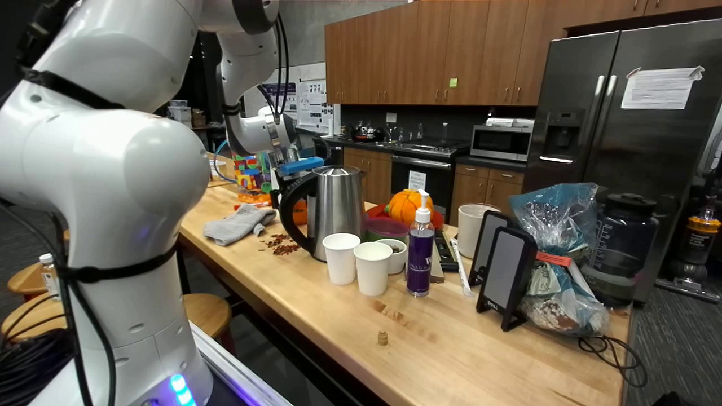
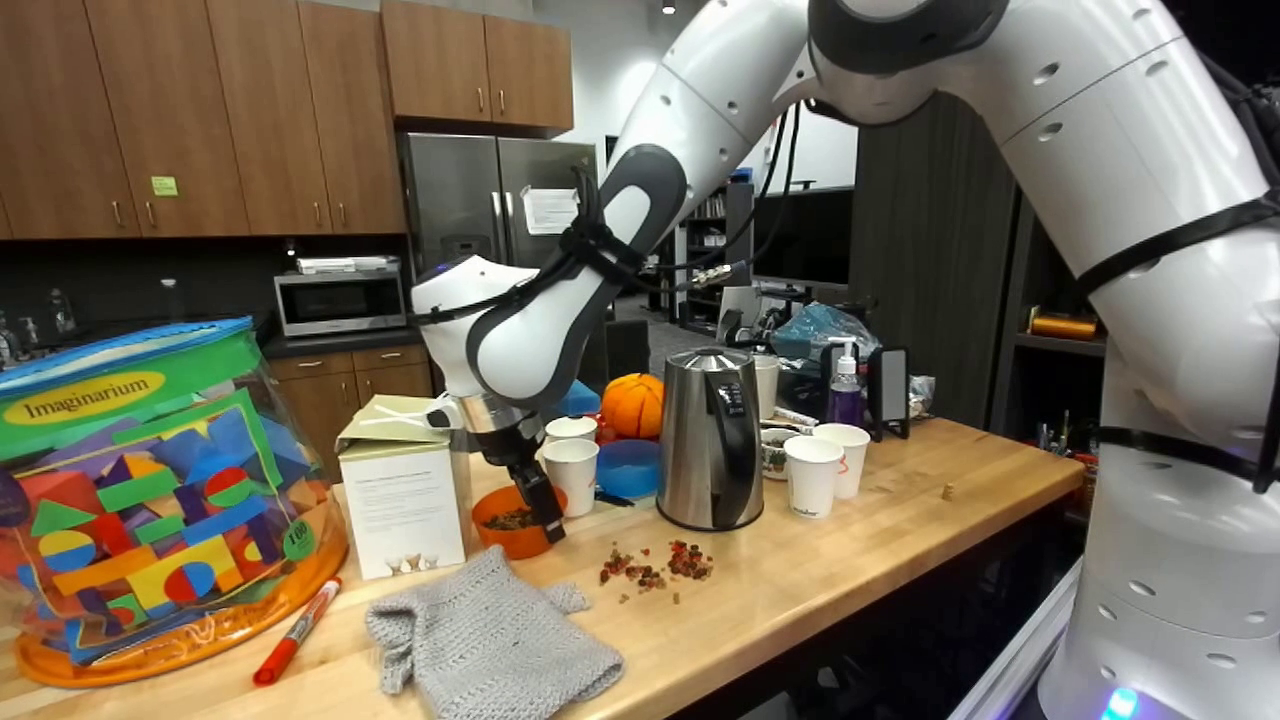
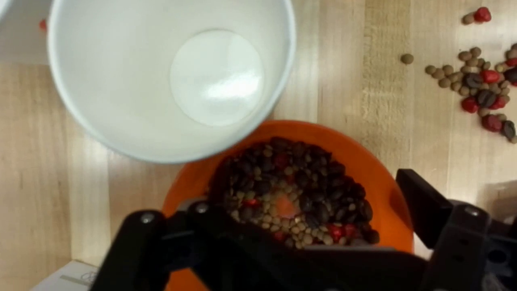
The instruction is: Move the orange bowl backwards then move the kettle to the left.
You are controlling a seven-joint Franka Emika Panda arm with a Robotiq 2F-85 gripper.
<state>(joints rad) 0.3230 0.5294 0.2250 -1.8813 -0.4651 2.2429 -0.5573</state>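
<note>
There is one tall stainless-steel kettle [image 2: 695, 440], one round orange bowl [image 2: 512, 544] and at least four white paper cups [image 2: 813, 480]. There are also one slim red marker [image 2: 299, 631], one grey knitted cloth [image 2: 495, 635], one round orange pumpkin [image 2: 632, 405] and two rectangular black speakers [image 1: 507, 270].

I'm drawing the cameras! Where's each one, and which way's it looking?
In an exterior view: close to the arm, facing the kettle and cabinets; arm fills the left.
In an exterior view: by the block bag, facing the kettle; arm arches from the right.
Wrist view: above the orange bowl, looking down; end effector shows.
Both exterior views share kettle and arm.
</note>
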